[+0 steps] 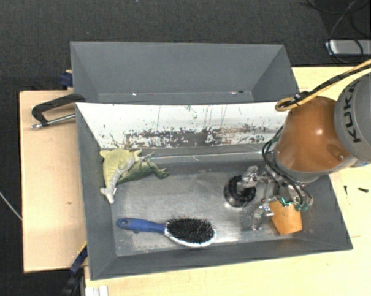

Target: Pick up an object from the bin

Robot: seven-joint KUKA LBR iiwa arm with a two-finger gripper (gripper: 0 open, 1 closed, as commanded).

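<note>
Robot hardware is entering the grey metal bin (95, 197) from the right. The arm (356, 118) is leaning over the right wall, and its rounded orange cover (311, 139) is hanging above the right part of the floor, with a yellow-and-black cable (321, 89) running across its top. Below the cover, the gripper (259, 203) is sitting low in the right half of the bin, close to the floor. Whether it is open or closed cannot be told, since its metal parts and wiring are crowding together there.

Two things are lying right by it. A small black round thing (237, 190) with a pale shiny underside is resting on the floor just to the gripper's left, touching or nearly touching the metal parts. A small orange cup-shaped thing (286, 221) is lying just to the gripper's right and toward the front wall, near the front right corner, and the gripper's wiring is overlapping its upper edge.

The other things are lying well apart from the gripper, on the left. A soft green and pale yellow toy animal (126, 168) is sprawling at the back left of the floor. A hairbrush (177, 229) with a blue handle and an oval head of black bristles is lying along the front wall, its handle pointing left and its head toward the middle.
</note>
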